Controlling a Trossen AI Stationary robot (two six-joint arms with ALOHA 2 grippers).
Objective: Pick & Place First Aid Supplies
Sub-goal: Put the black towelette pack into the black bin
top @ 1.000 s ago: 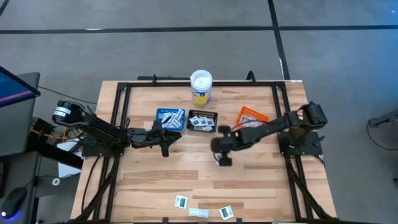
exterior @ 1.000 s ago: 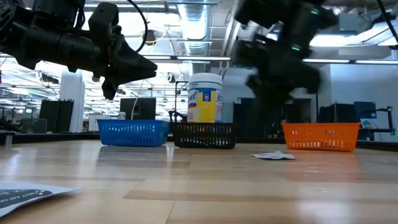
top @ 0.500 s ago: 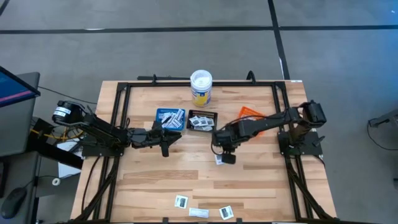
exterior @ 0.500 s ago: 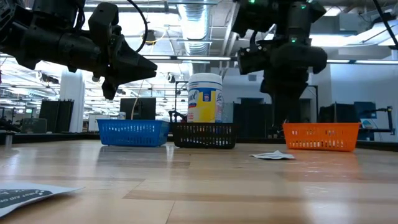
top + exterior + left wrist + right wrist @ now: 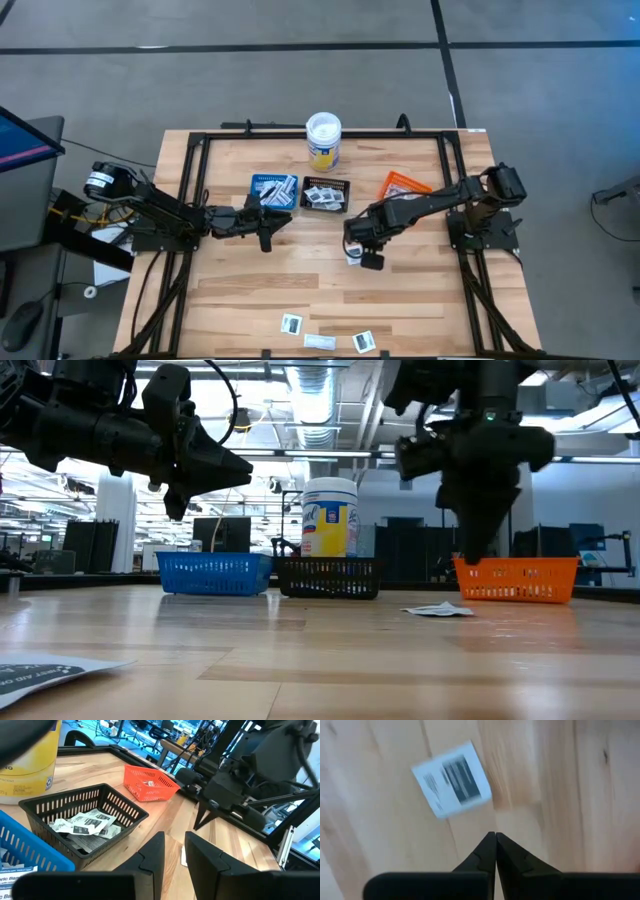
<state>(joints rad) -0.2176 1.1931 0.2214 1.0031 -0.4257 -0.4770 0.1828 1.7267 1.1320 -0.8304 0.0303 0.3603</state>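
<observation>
Right end effector (image 5: 495,836), clenched and empty, points down above a white packet (image 5: 452,778) on the table (image 5: 300,285); left end effector (image 5: 172,851) hovers slightly parted, empty

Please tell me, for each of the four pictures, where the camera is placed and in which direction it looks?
High: above, straight down on the table; both arms show.
Low: at tabletop height, level across; left gripper and right gripper hang above.
Left wrist: past its own fingers toward the black tray.
Right wrist: down past shut fingers at a packet.
Shared: that packet also shows from above.
</observation>
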